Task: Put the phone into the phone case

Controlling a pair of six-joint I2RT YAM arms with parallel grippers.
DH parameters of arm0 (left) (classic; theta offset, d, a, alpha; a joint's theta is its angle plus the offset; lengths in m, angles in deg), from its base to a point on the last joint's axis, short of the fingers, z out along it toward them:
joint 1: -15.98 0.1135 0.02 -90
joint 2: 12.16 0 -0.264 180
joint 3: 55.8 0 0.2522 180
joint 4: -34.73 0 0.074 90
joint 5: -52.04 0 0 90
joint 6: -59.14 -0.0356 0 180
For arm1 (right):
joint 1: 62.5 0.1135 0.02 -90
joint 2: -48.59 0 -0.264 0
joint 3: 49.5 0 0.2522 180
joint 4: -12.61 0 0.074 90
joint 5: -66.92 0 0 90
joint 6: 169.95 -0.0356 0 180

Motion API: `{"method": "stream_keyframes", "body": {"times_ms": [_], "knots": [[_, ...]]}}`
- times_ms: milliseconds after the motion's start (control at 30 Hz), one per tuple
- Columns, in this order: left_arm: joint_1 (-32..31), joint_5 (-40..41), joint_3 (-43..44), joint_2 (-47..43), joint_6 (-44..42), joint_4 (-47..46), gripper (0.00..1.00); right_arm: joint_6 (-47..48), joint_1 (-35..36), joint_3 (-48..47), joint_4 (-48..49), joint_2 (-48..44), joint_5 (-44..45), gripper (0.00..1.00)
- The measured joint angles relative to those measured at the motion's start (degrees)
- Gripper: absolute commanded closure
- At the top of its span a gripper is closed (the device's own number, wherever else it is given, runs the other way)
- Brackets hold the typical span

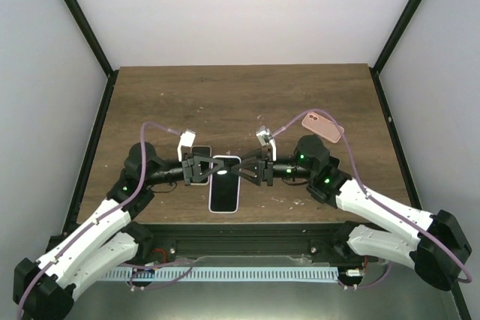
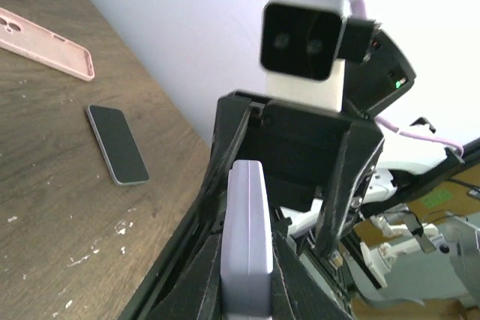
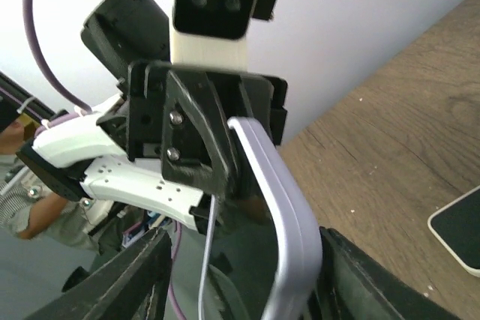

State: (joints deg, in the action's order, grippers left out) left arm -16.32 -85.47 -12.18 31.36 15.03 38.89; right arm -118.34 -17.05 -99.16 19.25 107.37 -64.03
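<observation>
Two robot arms meet over a wooden surface (image 1: pixel 225 95), a lavender phone case (image 2: pixel 246 237) raised between them. The left gripper (image 1: pixel 210 167) has its fingers (image 2: pixel 206 260) clenched on one end of the case, which the left wrist view shows edge-on. At the other end, the right gripper (image 1: pixel 244 168) has its fingers (image 3: pixel 127 275) released and spread wide: one stands well apart from the case, the other just beside its curved rim, and whether that one touches cannot be told. The phone (image 1: pixel 224 194) lies flat on the surface, dark screen up, partly hidden under the left gripper in the top view, outside the case. A pink phone case (image 1: pixel 322 127) lies on the surface off to the right, well apart from the phone, close to the right arm's purple cable (image 1: pixel 352 162). White walls with black frame rails enclose the surface on three sides.
</observation>
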Motion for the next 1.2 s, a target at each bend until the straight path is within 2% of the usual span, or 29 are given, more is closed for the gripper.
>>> {"method": "stream_keyframes", "body": {"times_ms": [133,300,433,467,567,733,833,967,1200], "knots": [[0.0,2.4,-0.1,-1.2,1.7,-1.0,1.0,-0.1,0.0,1.7,0.3,0.1,-1.0,0.46],[0.0,3.9,-0.1,-1.0,2.3,-1.7,1.0,-0.9,0.0,2.8,1.7,2.3,-4.3,0.81],[0.0,4.3,-0.1,-0.1,2.7,-2.4,1.0,-2.3,0.0,3.8,3.5,2.6,-6.0,0.98],[0.0,3.9,-0.1,-0.1,2.5,-2.8,0.97,-3.0,-0.2,4.0,4.2,2.6,-6.6,0.99],[0.0,3.3,-0.1,-0.2,2.7,-4.6,0.77,-3.7,-0.3,4.0,5.2,1.6,-7.0,0.99],[0.1,4.6,0.0,-0.8,4.7,-4.5,0.59,-1.4,-0.3,4.3,3.3,-0.5,-5.2,0.99],[0.1,5.1,0.5,-2.0,5.0,-3.1,0.54,-0.1,-0.3,4.3,2.7,-2.2,-4.3,0.99],[0.1,5.2,1.5,-2.9,4.7,-1.4,0.54,0.5,-0.3,4.3,2.8,-3.7,-3.9,0.99],[0.1,4.8,1.9,-2.5,3.2,0.6,0.73,1.4,-0.3,4.3,1.4,-3.8,-3.2,0.99]]}}
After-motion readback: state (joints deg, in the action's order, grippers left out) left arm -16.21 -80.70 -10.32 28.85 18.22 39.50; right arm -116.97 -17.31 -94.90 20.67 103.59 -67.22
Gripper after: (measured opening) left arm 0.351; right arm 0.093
